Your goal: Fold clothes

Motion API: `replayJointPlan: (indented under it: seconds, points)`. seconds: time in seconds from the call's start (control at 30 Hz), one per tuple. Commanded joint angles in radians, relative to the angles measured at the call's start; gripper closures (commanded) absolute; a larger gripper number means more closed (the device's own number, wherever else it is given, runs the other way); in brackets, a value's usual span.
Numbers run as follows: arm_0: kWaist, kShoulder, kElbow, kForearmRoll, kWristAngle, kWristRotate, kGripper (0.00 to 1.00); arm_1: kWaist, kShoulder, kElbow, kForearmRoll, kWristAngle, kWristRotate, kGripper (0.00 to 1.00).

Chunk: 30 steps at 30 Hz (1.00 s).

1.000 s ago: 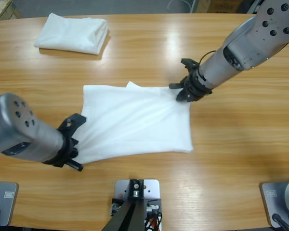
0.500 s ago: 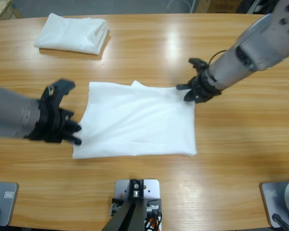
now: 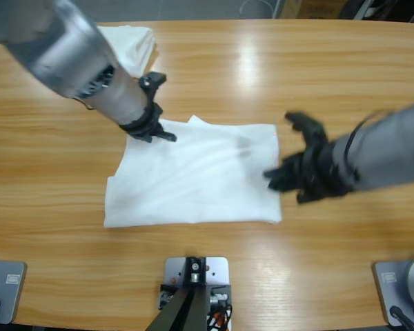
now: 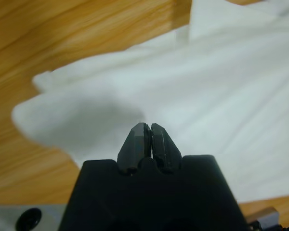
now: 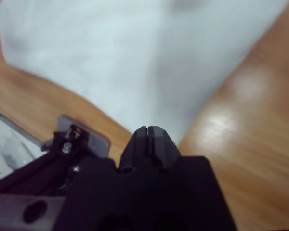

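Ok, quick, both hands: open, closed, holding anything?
Left hand: closed, empty, over the flat white cotton T-shirt.
Right hand: closed, empty, at that shirt's edge.

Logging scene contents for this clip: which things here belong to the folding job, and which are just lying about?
Job:
- half-folded white T-shirt at table centre
- left gripper, shut
- right gripper, shut

Lying about:
- folded white T-shirt at the far edge, already done
- wooden table
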Motion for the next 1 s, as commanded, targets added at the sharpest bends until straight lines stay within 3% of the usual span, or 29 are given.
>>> replayJointPlan:
  seconds: [0.03, 0.3, 0.53, 0.87, 1.0]
  points:
    - [0.014, 0.121, -0.015, -0.012, 0.01, 0.008, 1.0, 0.042, 0.053, 0.182, -0.168, 0.0, 0.062, 1.0]
    - [0.015, 0.17, -0.018, -0.011, 0.002, 0.008, 1.0, 0.042, 0.133, 0.198, -0.23, 0.005, 0.076, 1.0]
    - [0.025, 0.175, -0.015, -0.01, 0.002, 0.017, 1.0, 0.042, 0.154, 0.209, -0.106, -0.025, 0.153, 1.0]
    - [0.032, 0.18, -0.008, -0.005, 0.03, 0.021, 1.0, 0.042, 0.162, 0.219, -0.083, -0.039, 0.159, 1.0]
    - [0.081, 0.114, -0.005, 0.001, 0.045, 0.022, 1.0, 0.042, 0.156, 0.227, -0.083, -0.039, 0.159, 1.0]
